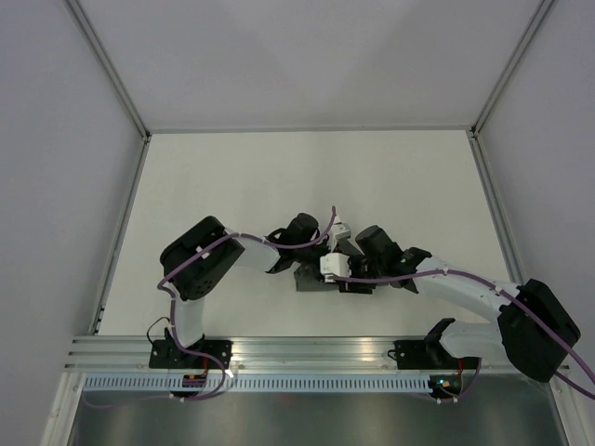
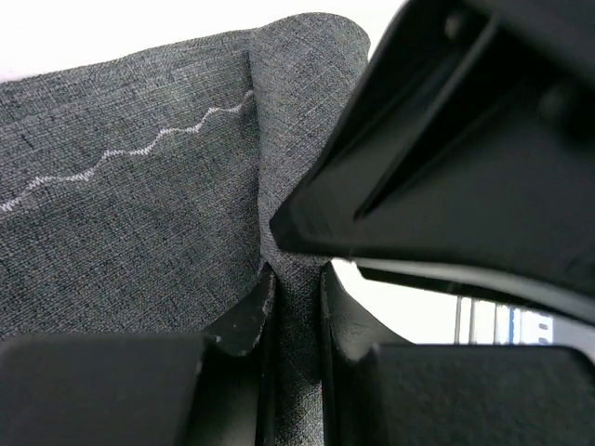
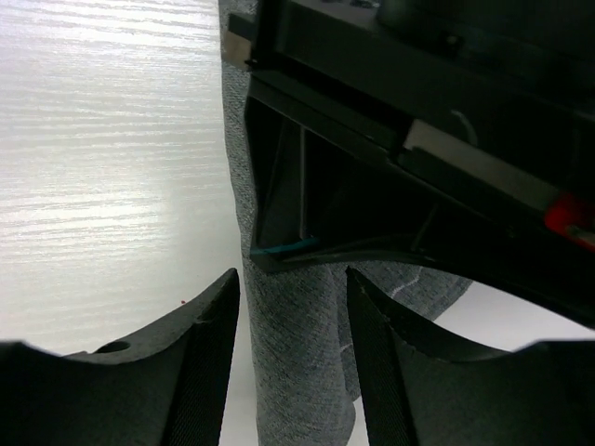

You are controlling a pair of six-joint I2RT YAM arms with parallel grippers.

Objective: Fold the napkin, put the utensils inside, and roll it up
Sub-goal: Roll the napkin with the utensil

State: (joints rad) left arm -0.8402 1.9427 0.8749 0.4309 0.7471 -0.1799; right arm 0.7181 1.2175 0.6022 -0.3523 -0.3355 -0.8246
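The white table [image 1: 232,186] fills the top view, and the two arms reach in over it from the near edge, the left arm [image 1: 200,260] and the right arm [image 1: 465,293] meeting nose to nose near its middle. Under their wrists lies the napkin [image 1: 311,281], mostly hidden from above, with only a dark grey patch showing on the table between them.

Up close the napkin is a charcoal, felt-like cloth with a fine mottled weave. In the left wrist view one layer lies broad and flat, and a raised fold runs up from it to a rounded top edge. In the right wrist view it shows as a narrow, doubled-over strip running lengthwise across the pale table.

The left gripper [image 2: 296,288] is clenched on that raised fold, its fingers pressing the cloth from both sides. The right gripper [image 3: 292,279] is released: its fingers stand apart astride the strip, with a sliver of table showing beside one of them.

A thin, light, wavy stitched line [image 2: 139,149] crosses the flat layer.
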